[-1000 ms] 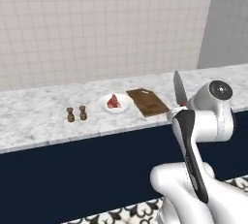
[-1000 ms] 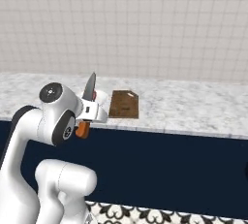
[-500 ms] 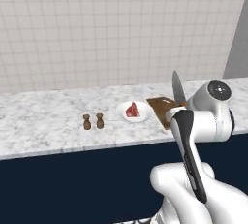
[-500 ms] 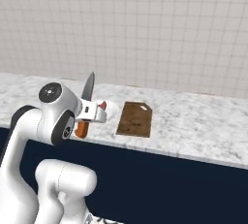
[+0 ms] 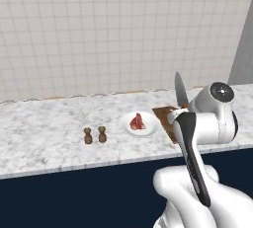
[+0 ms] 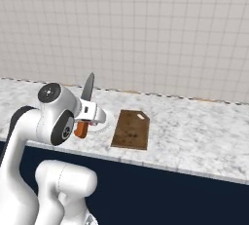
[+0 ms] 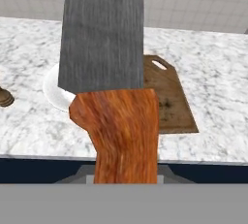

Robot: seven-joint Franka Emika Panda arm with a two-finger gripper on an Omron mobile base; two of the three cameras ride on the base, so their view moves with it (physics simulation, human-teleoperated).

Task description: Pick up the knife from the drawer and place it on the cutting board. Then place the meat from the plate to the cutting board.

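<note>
My gripper [image 6: 89, 114] is shut on the knife, held upright in front of the counter. The grey blade [image 5: 180, 89] points up and the orange handle [image 6: 80, 129] hangs below the hand. In the hand view the blade [image 7: 101, 29] and handle [image 7: 126, 131] cover the middle. The dark-brown cutting board [image 6: 130, 129] lies on the marble just beyond and to the right of the knife. Left of it is the white plate [image 5: 148, 128] with the red meat [image 5: 137, 122] on it. The drawer is out of view.
Two small brown shakers [image 5: 95, 135] stand on the counter left of the plate. The marble counter [image 6: 194, 131] runs wide to both sides, with a tiled wall behind and navy cabinet fronts [image 5: 74, 197] below.
The whole picture has shifted: the base has driven, and the counter now looks nearer, with plate and board further right. The arm holds the knife in the same pose.
</note>
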